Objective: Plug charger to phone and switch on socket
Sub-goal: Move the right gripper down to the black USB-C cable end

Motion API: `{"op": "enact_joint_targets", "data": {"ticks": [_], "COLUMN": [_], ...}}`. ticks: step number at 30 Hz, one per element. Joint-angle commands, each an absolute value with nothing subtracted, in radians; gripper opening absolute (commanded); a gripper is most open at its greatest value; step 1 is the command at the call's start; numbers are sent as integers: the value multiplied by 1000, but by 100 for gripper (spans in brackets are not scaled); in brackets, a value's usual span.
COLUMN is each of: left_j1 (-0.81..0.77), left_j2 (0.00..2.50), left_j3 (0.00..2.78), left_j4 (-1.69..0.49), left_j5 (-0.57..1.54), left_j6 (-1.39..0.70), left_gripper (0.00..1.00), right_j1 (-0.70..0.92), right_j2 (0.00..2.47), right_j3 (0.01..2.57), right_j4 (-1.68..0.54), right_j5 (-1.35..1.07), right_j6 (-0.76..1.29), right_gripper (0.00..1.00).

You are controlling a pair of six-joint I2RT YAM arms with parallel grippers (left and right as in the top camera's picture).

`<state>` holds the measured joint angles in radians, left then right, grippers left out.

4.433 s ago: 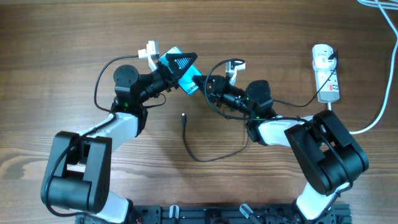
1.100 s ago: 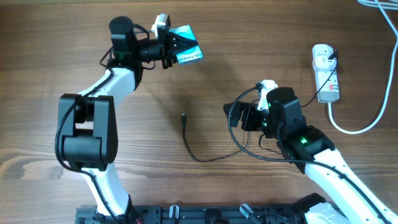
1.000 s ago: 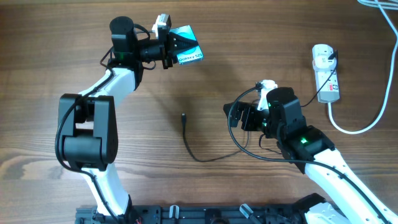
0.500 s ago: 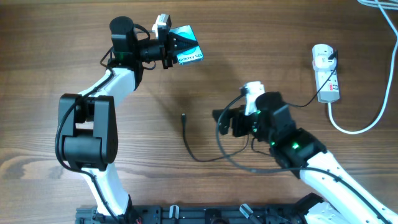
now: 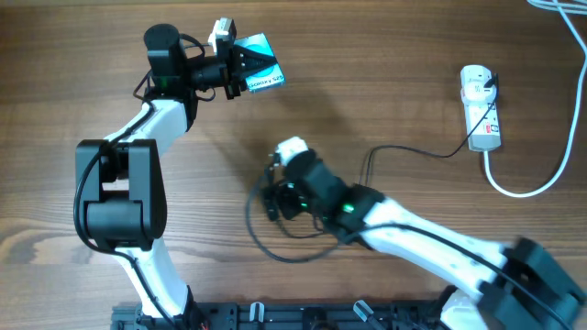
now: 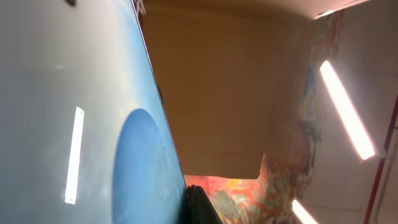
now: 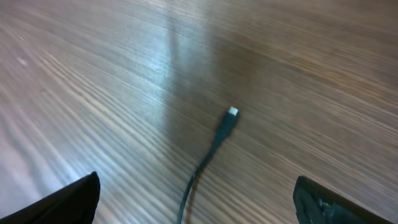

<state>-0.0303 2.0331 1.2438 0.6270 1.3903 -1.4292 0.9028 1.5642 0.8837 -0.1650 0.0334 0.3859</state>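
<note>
One phone [image 5: 262, 74] clamped in left end effector [image 5: 245, 71]; right end effector [image 5: 272, 195] agape over charger [image 7: 222, 128].

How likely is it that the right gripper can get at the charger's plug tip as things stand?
Probably yes. The right gripper is open, and the plug tip of the charger lies on the bare table just ahead of it, between the lines of its fingers, with nothing covering it.

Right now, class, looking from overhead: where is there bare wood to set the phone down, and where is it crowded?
Bare table lies between the phone and the socket, at the far side. Another patch lies left of the left arm. The middle is crowded: the open right claw hovers over the looping charger.
</note>
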Motion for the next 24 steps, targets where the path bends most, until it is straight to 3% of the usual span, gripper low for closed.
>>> {"op": "enact_joint_targets", "data": {"ticks": [1,24], "left_j1": [-18,-13], "left_j2": [2045,2045], "left_j3": [1270,1270], "left_j4": [632,639], "left_j5": [1433,1432], "left_j6": [-1394,-1369], "left_gripper": [4,4], "right_j1": [946,981], "right_j2": [1687,1951], "right_j3": [1005,1089], "right_j4": [-212,-195], "right_j5": [134,189], "right_j6": [337,509], "right_gripper": [100,58]}}
